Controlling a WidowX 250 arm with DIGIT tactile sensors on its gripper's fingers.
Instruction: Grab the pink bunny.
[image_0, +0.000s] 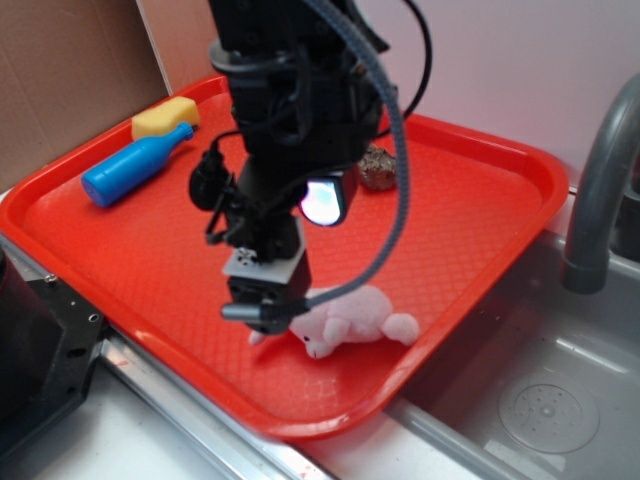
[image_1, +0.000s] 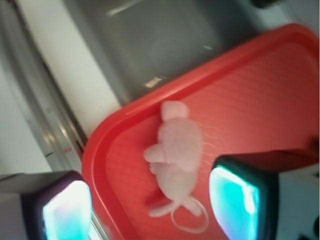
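The pink bunny (image_0: 352, 318) lies on its side on the red tray (image_0: 450, 190) near the tray's front edge. My gripper (image_0: 262, 312) hangs just above the bunny's left end, jaws open and empty. In the wrist view the bunny (image_1: 176, 155) lies lengthwise between my two glowing fingertips (image_1: 234, 202), nearer the right one, with its ears and thin white loop string (image_1: 189, 223) closest to the camera. The gripper (image_1: 150, 207) holds nothing.
A blue toy bottle (image_0: 135, 165) and a yellow block (image_0: 165, 117) lie at the tray's back left. A small brown lump (image_0: 378, 168) sits at the back. A grey sink basin (image_0: 540, 400) with a faucet (image_0: 600, 180) lies right of the tray.
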